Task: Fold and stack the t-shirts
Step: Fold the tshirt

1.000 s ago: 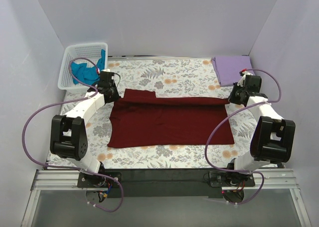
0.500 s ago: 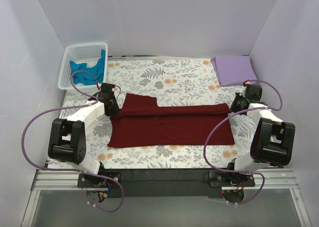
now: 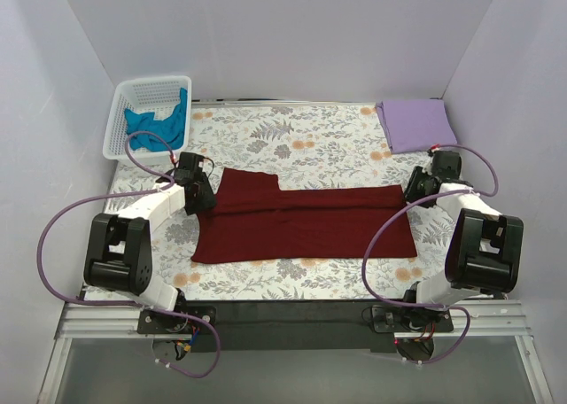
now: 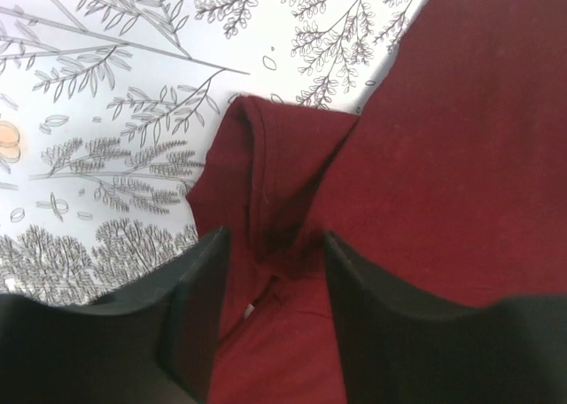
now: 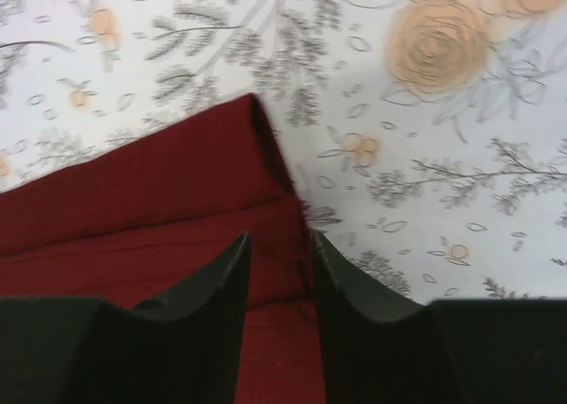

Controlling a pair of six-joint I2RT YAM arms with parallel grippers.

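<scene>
Both low, ajar: left tool (image 4: 275, 238), right tool (image 5: 279, 238)

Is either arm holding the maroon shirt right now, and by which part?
Nothing looks held. The left fingers stand apart astride a raised fold at the left end of the maroon t-shirt; the right fingers stand apart over its folded right corner.
</scene>
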